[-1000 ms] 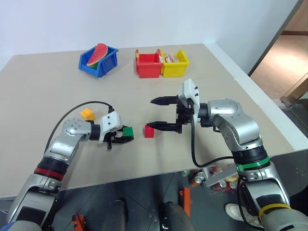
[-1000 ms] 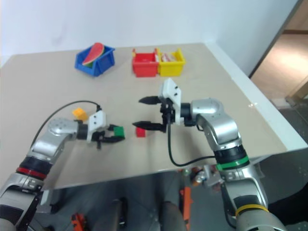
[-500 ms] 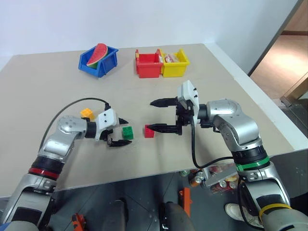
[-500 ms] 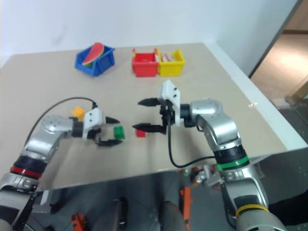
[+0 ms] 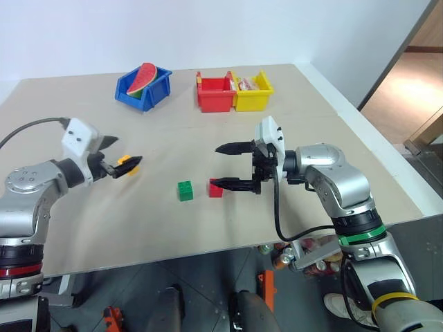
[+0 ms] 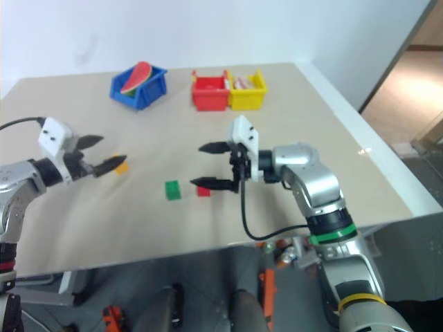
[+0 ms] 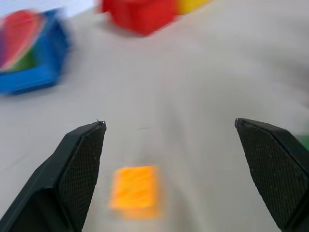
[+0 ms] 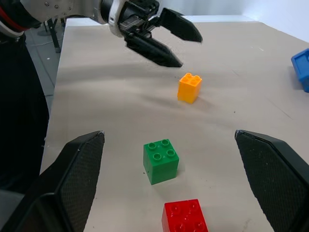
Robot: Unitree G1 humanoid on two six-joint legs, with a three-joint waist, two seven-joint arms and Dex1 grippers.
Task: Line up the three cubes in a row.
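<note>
1. Found the green cube [image 5: 185, 190] on the beige table [image 5: 311, 111], near the front centre, studs up, free of both grippers.
2. Found the red cube [image 5: 215, 188] just to its right, a small gap between the 2, roughly level with each other.
3. Found the orange cube [image 8: 189, 87] well to the left and slightly farther back, out of line with the other 2, partly hidden behind the left fingertips in the head views.
4. Saw the left gripper [image 5: 123, 157] released, fingers spread wide and empty, held above the table at the left side, pointing right toward the orange cube without touching it.
5. Saw the right gripper [image 5: 225, 166] released too, 2 black fingers far apart and pointing left, the lower fingertip just beside the red cube; contact could not be judged.
6. Noted at the far side a blue bin [image 5: 142, 88] holding a toy watermelon slice [image 5: 143, 76], and to its right a red bin [image 5: 214, 93] touching a yellow bin [image 5: 252, 91].
</note>
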